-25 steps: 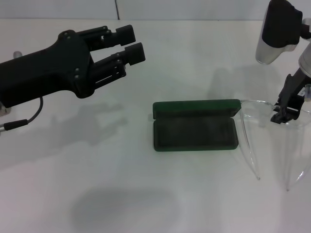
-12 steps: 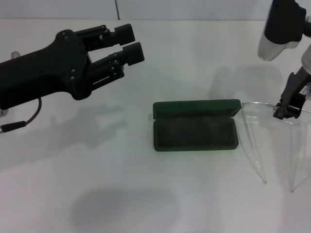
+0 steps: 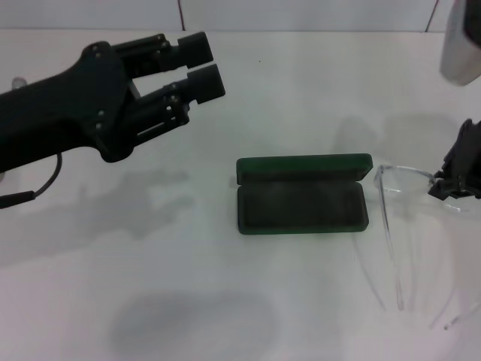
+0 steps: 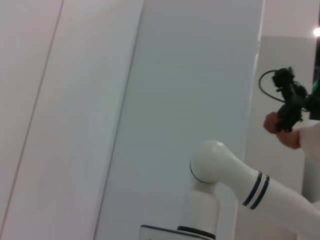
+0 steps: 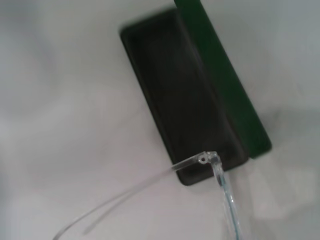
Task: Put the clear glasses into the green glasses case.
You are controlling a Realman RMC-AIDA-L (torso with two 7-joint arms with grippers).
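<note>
Now the right pincer [image 3: 456, 183] grips the transparent, colourless plastic clear glasses [image 3: 406, 179] aloft just beside the open dark green rectangular hard glasses case [image 3: 301, 195], nothing inside yet, while the left pincer [image 3: 197, 66] hovers partly open.

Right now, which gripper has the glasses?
The right gripper, shut on the clear glasses beside the green glasses case. The left gripper hovers open, empty.

The clear glasses [image 3: 398, 226] look like glossy transparent plastic, the green glasses case [image 3: 302, 195] matt, the table [image 3: 225, 301] smooth white.
</note>
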